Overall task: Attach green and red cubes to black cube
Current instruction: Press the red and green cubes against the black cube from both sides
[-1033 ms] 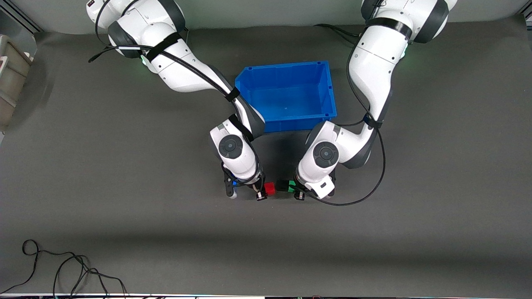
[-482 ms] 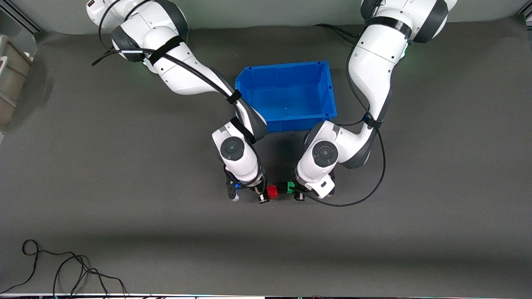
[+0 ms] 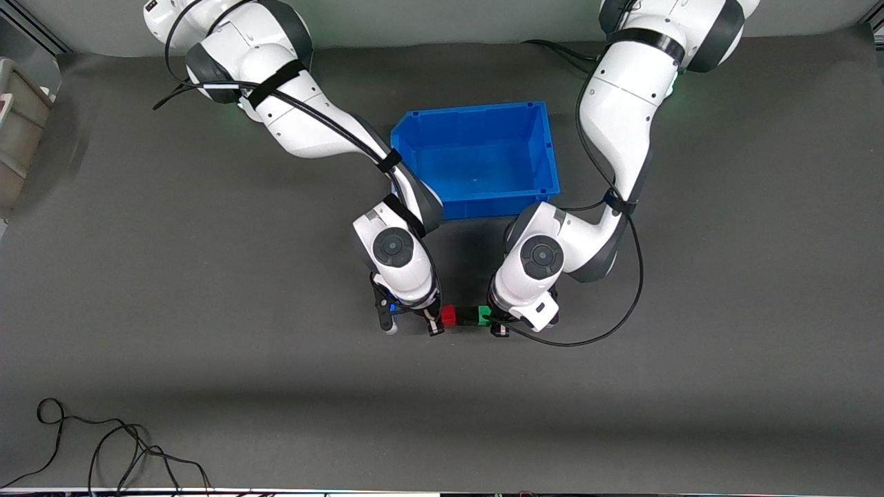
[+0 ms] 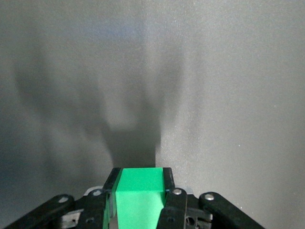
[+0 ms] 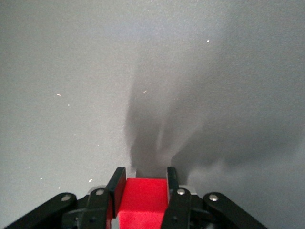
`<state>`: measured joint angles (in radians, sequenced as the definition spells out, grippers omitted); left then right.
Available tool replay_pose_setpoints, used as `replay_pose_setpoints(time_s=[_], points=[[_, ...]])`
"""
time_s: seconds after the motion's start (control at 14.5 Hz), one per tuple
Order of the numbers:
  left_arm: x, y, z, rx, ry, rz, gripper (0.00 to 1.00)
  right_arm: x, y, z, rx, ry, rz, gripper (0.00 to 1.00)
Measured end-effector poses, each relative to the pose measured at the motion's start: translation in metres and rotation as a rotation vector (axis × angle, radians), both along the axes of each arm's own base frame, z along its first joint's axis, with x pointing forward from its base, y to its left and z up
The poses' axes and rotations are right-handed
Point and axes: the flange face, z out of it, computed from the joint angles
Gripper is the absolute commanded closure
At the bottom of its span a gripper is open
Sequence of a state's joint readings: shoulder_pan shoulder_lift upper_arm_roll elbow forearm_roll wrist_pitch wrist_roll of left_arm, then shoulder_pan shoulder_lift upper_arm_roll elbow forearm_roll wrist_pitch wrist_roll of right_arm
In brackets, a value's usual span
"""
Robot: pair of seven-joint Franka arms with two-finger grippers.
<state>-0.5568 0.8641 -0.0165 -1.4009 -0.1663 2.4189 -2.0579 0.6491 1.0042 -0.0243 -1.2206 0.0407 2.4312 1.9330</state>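
Note:
My right gripper [image 3: 444, 320] is shut on the red cube [image 3: 449, 317] and hangs over the grey mat. Facing it over the mat, my left gripper [image 3: 492, 320] is shut on the green cube [image 3: 485, 315]. Between the two sits the black cube [image 3: 467, 315]; the three form one row with no gap that I can see. In the right wrist view the red cube [image 5: 143, 196] fills the space between the black fingers [image 5: 116, 183] of my right gripper [image 5: 143, 180]. In the left wrist view the green cube [image 4: 138, 193] sits the same way in my left gripper [image 4: 139, 177].
A blue bin [image 3: 549, 148] stands open on the mat, farther from the front camera than the cubes. Loose black cable [image 3: 103, 442] lies near the mat's front edge at the right arm's end. A beige crate [image 3: 17, 117] stands off the mat at that same end.
My right arm has hardly moved, keeping the red cube up against the black cube. The left hand has moved slightly with the green cube.

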Motion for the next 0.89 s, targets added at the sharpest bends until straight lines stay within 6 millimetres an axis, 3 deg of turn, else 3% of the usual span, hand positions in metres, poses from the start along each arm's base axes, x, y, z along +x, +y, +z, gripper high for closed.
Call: replay_pose_setpoints(time_s=[0.28, 0.89], points=[[0.0021, -0.0019, -0.0123, 0.002, 0.005, 0.005, 1.00, 0.0008, 0.0006, 0.0016, 0.002, -0.003, 0.000, 1.00], [0.0034, -0.0063, -0.0069, -0.006, -0.004, 0.005, 1.00, 0.0029, 0.0024, 0.0049, 0.008, -0.010, 0.000, 1.00]])
